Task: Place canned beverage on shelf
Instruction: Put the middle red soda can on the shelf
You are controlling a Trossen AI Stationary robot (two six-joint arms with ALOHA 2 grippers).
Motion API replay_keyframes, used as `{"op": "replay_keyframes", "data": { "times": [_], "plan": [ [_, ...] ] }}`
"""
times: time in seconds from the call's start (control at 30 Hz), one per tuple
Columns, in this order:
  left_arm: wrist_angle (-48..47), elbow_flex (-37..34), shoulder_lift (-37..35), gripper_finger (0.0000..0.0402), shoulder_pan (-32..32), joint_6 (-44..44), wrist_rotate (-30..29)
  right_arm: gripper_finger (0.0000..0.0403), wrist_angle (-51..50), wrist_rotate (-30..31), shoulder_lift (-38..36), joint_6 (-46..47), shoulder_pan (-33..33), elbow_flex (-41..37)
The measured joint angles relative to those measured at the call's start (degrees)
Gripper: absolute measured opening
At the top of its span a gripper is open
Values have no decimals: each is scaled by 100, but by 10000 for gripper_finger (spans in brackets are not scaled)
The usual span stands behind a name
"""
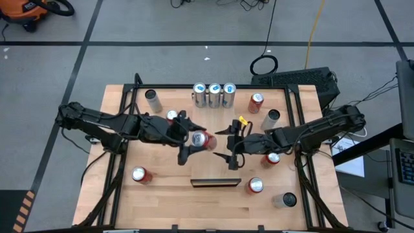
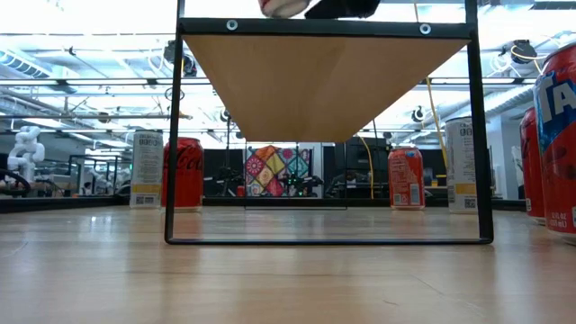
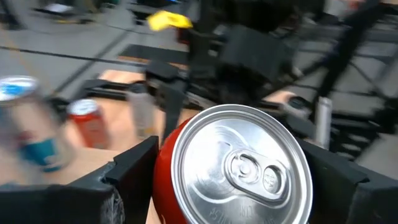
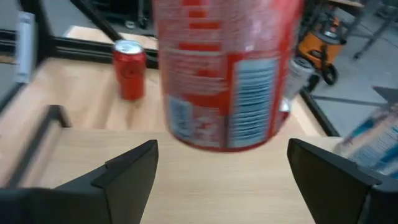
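The red can (image 1: 201,139) hung above the table, over the shelf (image 1: 216,184), pinched between the left gripper (image 1: 194,140)'s fingers, that arm reaching in level. The right gripper (image 1: 231,143) faced it just beside, jaws spread and empty.

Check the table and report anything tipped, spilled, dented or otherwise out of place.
Nothing spilled or damaged shows. The one thing off the surface is the red can, held in the left gripper above the shelf; the right gripper waits open beside it. The other cans seem to stand upright.
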Motion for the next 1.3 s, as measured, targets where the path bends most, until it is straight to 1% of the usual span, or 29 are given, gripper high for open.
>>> {"op": "replay_keyframes", "data": {
  "times": [0.1, 0.3, 0.43, 0.73, 0.83, 1.07, 1.3],
  "plan": [
    [-1, -1, 0, 302, -6, 83, 366, 332, 53, -263, -137, 60, 14, 2],
    [5, -1, 164, 302, 48, 144, 479, 332, 387, -425, -239, 114, 7, 0],
    [71, -1, 398, 302, 164, 133, 633, 332, 749, -804, -206, -58, -19, 2],
    [139, -4, 555, 302, 356, 118, 737, 332, 532, -873, -158, -92, -174, 0],
    [166, -4, 557, 302, 359, 119, 739, 331, 536, -1056, -158, -23, -290, 0],
    [214, -4, 557, 302, 354, 193, 1017, 335, 530, -1583, -152, -26, -443, 0],
    [276, -4, 560, 302, 359, 330, 1179, 338, 613, -1630, -138, -52, -528, 0]
  ]
}}
